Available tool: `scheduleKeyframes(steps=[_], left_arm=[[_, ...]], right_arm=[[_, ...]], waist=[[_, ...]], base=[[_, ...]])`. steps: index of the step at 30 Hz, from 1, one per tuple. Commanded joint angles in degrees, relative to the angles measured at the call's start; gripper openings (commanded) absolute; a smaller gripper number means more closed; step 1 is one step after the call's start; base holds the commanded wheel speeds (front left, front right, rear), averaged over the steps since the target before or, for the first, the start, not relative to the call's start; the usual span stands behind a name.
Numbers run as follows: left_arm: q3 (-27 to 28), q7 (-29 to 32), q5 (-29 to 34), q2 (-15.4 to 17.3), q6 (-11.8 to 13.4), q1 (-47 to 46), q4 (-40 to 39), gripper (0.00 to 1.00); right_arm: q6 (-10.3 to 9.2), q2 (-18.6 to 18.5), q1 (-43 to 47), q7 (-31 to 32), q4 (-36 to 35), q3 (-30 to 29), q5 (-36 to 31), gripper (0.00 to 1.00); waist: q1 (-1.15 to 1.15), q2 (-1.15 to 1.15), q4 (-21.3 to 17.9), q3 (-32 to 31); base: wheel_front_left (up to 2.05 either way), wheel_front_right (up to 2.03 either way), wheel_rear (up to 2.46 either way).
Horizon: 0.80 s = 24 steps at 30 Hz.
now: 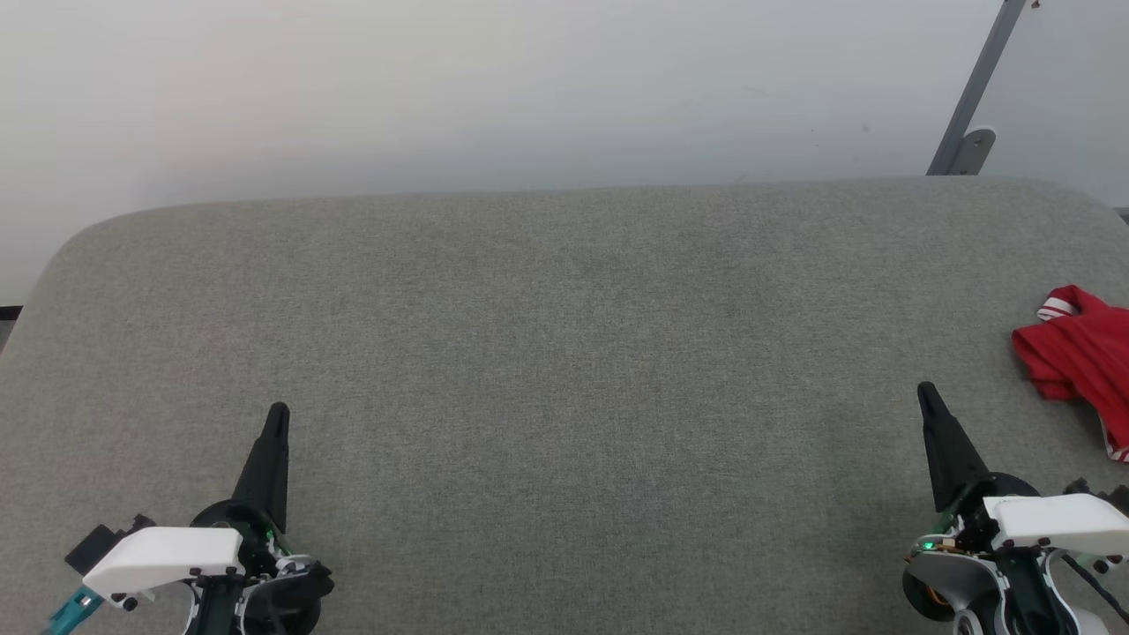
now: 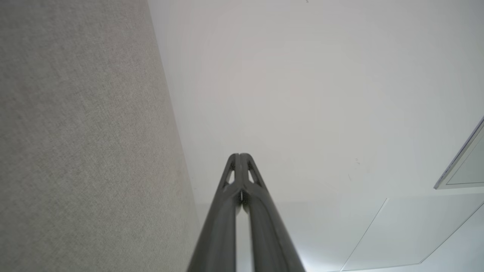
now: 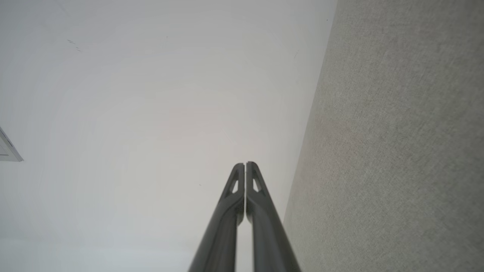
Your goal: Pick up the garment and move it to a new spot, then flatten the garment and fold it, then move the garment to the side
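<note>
At the 3 o'clock edge of the grey fabric worktop (image 1: 564, 335) in the head view, the garment (image 1: 1078, 353) lies crumpled, with a white-striped sleeve end on its far side. The right gripper (image 1: 926, 392) sits near it at 5 o'clock, clenched on nothing and clear of the cloth. At 7 o'clock the left gripper (image 1: 278, 413) is likewise clenched and empty, well apart from the garment.

Closed left end effector (image 2: 239, 155) beside grey table (image 2: 75, 132)
</note>
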Motion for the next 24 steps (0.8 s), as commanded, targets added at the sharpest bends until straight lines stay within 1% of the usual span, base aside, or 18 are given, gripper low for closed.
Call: scheduleKeyframes(steps=[1, 24], left_arm=[[0.2, 0.3, -0.3, 0.0, -0.2, -0.7, 0.0, 0.0], [0.6, 0.5, 0.2, -0.3, -0.2, -0.7, 0.0, 0.0]], right_arm=[[0.0, 0.1, -0.5, 0.1, 0.1, 0.0, 0.2, 0.0], [0.0, 0.1, -0.4, 0.1, 0.1, 0.0, 0.2, 0.0]], waist=[[0.0, 0.0, 0.0, 0.0], [0.0, 0.0, 0.0, 0.0]], base=[[0.0, 0.0, 0.0], [0.0, 0.0, 0.0]])
